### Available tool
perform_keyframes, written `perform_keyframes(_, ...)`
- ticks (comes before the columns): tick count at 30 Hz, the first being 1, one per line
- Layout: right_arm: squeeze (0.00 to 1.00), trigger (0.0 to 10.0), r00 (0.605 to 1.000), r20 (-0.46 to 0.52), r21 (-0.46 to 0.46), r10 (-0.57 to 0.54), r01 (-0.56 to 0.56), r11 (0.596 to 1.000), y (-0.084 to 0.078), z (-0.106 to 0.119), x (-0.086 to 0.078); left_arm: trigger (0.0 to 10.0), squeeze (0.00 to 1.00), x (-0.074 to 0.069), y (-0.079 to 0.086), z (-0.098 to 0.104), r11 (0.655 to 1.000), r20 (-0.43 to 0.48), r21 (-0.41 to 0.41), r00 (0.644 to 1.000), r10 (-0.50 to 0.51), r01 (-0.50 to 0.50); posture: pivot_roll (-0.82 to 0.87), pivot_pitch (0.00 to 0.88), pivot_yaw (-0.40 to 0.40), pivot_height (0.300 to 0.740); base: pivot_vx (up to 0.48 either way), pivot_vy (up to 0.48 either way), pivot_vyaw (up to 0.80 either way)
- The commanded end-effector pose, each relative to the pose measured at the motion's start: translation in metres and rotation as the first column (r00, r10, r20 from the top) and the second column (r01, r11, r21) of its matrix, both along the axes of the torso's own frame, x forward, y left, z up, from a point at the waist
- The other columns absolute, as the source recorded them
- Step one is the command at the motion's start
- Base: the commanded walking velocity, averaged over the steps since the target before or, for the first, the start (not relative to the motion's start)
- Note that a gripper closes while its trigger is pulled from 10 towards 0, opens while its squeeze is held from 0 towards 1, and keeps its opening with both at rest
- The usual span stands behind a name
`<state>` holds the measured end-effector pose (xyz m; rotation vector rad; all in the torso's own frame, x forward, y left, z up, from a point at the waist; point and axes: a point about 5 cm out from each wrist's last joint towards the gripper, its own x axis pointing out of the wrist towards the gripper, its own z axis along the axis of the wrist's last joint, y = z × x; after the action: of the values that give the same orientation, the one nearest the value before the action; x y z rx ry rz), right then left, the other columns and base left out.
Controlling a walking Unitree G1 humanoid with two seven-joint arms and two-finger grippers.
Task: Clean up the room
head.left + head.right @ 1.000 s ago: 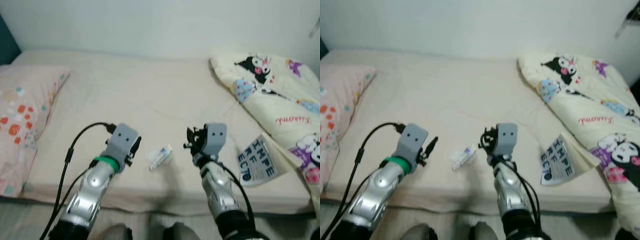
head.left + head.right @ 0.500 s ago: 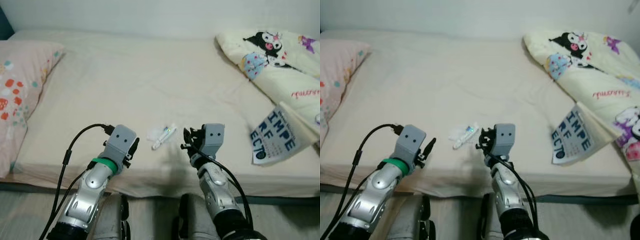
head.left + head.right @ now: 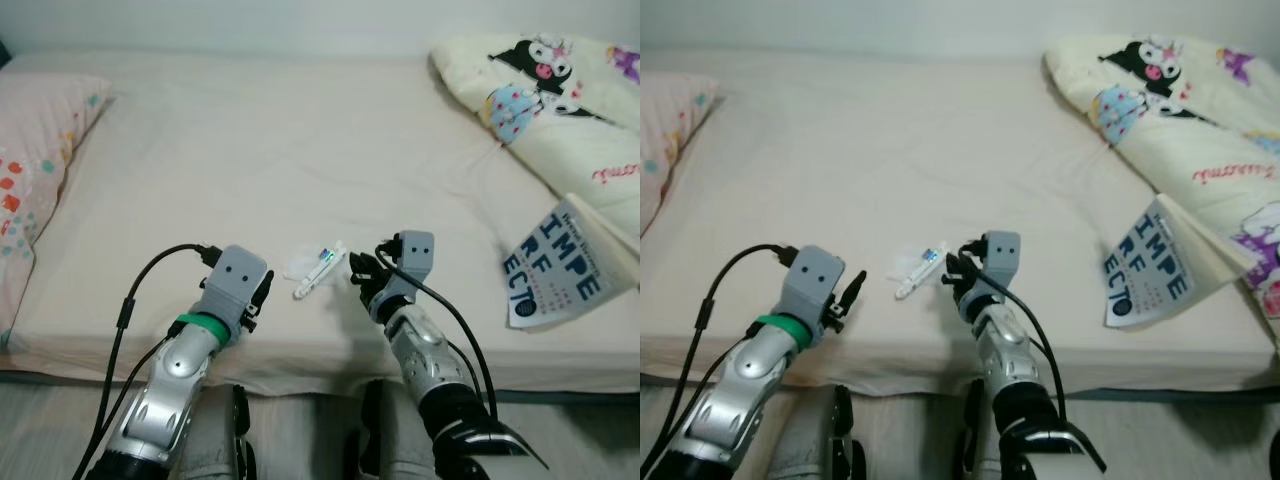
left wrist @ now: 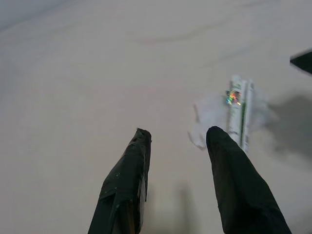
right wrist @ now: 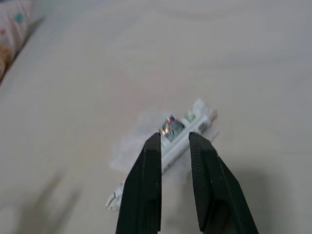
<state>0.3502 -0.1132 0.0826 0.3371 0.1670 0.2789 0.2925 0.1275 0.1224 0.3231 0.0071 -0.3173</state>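
A cream-sheeted bed [image 3: 300,150] is seen bearing a floral pillow [image 3: 35,150], a cartoon-printed quilt [image 3: 560,100], a lettered paper [image 3: 555,265] and a small wrapped packet [image 3: 318,270].

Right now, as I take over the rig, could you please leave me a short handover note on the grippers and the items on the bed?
Right gripper: open and empty, aimed at the small clear plastic wrapper with a white tube, fingers just short of it.
Left gripper: open and empty, hovering over the cream bed sheet beside the wrapper.
The white booklet with blue letters lies near the bed's front edge, by the cream cartoon-print duvet. The pink patterned pillow is on the robot's left.
Done: nothing picked up.
Left: grasp the wrapper, then probably the booklet.
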Motion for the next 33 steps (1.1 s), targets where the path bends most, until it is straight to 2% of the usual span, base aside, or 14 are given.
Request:
perform_keyframes(1,0.21,10.0,0.999,-0.046,0.030,0.012,-0.011,1.000,0.003,-0.008,-0.003,10.0,0.00,-0.003,0.004,-0.002,1.000,-0.012,0.015,1.000,0.016,-0.016,0.13,0.189,0.060,0.607,0.000,0.000,0.00)
perform_keyframes(2,0.84,10.0,0.997,-0.072,0.048,0.030,-0.026,0.998,0.005,-0.010,-0.003,10.0,0.00,-0.003,0.005,0.003,1.000,0.003,0.019,1.000,0.018,-0.018,0.14,0.204,0.061,0.607,0.000,0.000,0.00)
perform_keyframes(3,1.00,10.0,0.994,-0.096,0.054,0.043,-0.038,0.998,0.007,-0.013,-0.004,10.0,0.00,-0.005,0.008,0.009,0.999,0.020,0.024,1.000,0.022,-0.022,0.15,0.237,0.061,0.607,0.000,0.000,0.00)
perform_keyframes(7,1.00,10.0,0.989,-0.138,0.080,0.044,-0.033,0.996,0.009,-0.017,-0.004,10.0,0.00,-0.009,0.014,0.021,0.999,0.053,0.036,0.998,0.031,-0.033,0.17,0.285,0.068,0.607,0.000,0.000,0.00)
perform_keyframes(12,1.00,10.0,0.986,-0.165,0.115,0.033,-0.014,0.993,0.010,-0.017,-0.002,10.0,0.00,-0.011,0.019,0.028,0.998,0.064,0.043,0.997,0.036,-0.039,0.18,0.298,0.070,0.607,0.000,0.000,0.00)
perform_keyframes(14,1.00,10.0,0.982,-0.186,0.148,0.010,0.018,0.989,0.006,-0.015,0.002,10.0,0.00,-0.017,0.021,0.035,0.998,0.067,0.047,0.997,0.038,-0.041,0.21,0.381,0.090,0.607,0.000,0.000,0.00)
perform_keyframes(21,1.00,10.0,0.989,-0.145,0.200,-0.022,0.051,0.979,-0.001,-0.002,0.011,10.0,0.00,-0.025,0.024,0.045,0.997,0.077,0.048,0.996,0.054,-0.058,0.22,0.418,0.097,0.607,0.000,0.000,0.00)
perform_keyframes(22,0.36,10.0,0.990,-0.134,0.215,-0.035,0.063,0.975,-0.005,0.002,0.014,10.0,0.00,-0.025,0.023,0.049,0.997,0.085,0.044,0.995,0.058,-0.062,0.23,0.429,0.099,0.607,0.000,0.000,0.00)
perform_keyframes(23,0.00,10.0,0.990,-0.132,0.228,-0.043,0.073,0.971,-0.008,0.004,0.015,10.0,0.00,-0.026,0.022,0.054,0.997,0.098,0.042,0.994,0.055,-0.060,0.24,0.448,0.105,0.607,0.000,0.000,0.00)
perform_keyframes(25,0.00,10.0,0.991,-0.124,0.237,-0.040,0.069,0.969,-0.011,0.008,0.018,10.0,0.00,-0.027,0.020,0.062,0.998,0.118,0.041,0.992,0.050,-0.055,0.25,0.462,0.108,0.607,0.000,0.000,0.00)
perform_keyframes(31,0.00,10.0,0.994,-0.107,0.253,-0.028,0.055,0.966,-0.012,0.014,0.022,10.0,0.00,-0.030,0.021,0.070,0.997,0.130,0.040,0.990,0.056,-0.062,0.25,0.473,0.111,0.607,0.000,0.000,0.00)
perform_keyframes(33,0.00,10.0,0.998,-0.069,0.243,-0.009,0.025,0.970,-0.008,0.024,0.027,10.0,0.00,-0.032,0.022,0.073,0.997,0.129,0.036,0.989,0.069,-0.074,0.26,0.488,0.113,0.607,0.000,0.000,0.00)
